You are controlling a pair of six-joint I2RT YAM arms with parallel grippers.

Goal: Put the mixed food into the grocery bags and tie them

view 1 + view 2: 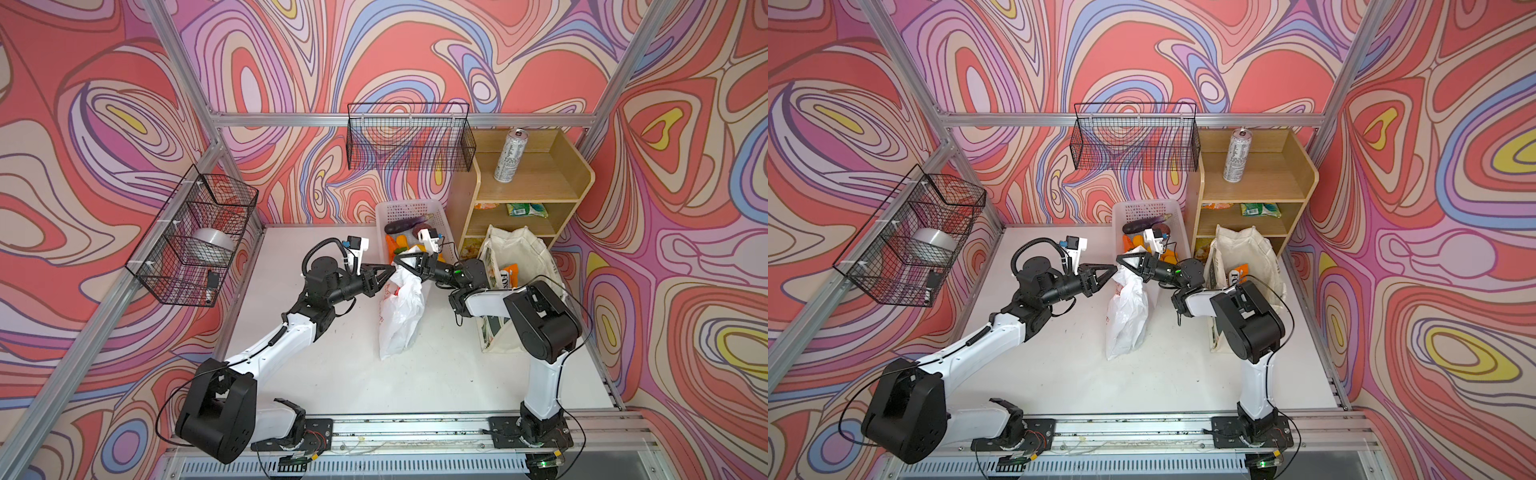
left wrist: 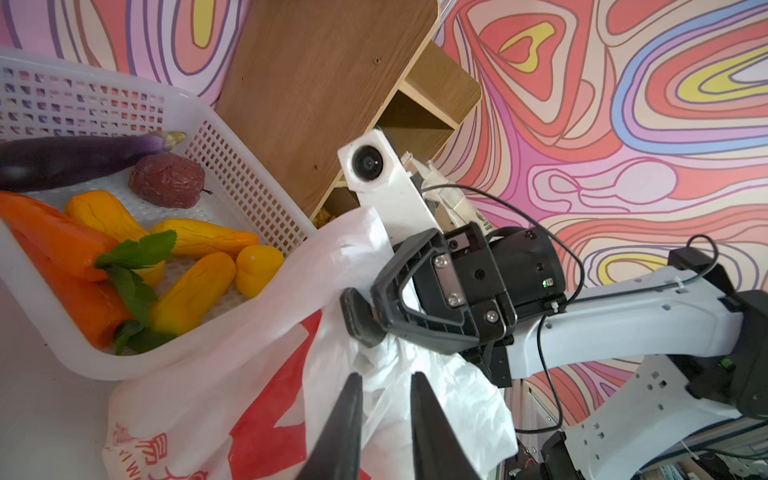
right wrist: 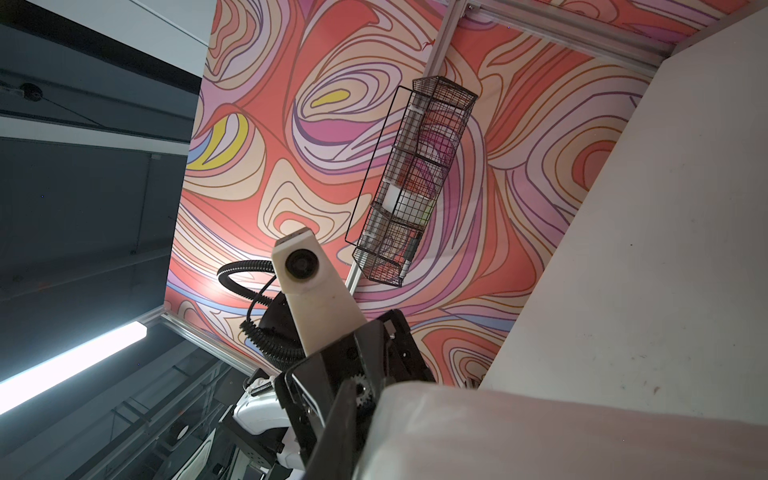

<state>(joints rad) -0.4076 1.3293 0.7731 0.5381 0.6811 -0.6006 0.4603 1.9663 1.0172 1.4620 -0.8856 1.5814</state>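
The white plastic bag (image 1: 401, 316) with red letters stands mid-table, its top bunched up. My right gripper (image 2: 360, 318) is shut on that bunched top (image 2: 332, 257), and white film covers its jaws in the right wrist view. My left gripper (image 2: 386, 386) meets it from the left, its jaws a narrow gap apart with nothing held between them. The cream canvas tote (image 1: 515, 249) stands to the right with an orange packet (image 1: 508, 276) inside. An eggplant (image 2: 75, 156), carrots (image 2: 54, 241) and yellow produce (image 2: 199, 286) lie in the white basket (image 2: 232, 166).
A wooden shelf (image 1: 536, 183) at the back right carries a silver can (image 1: 510, 156) and a green packet (image 1: 525, 209). Black wire baskets hang on the back wall (image 1: 409, 137) and the left wall (image 1: 195, 237). The right arm's elbow (image 1: 540, 324) stands in front of the tote.
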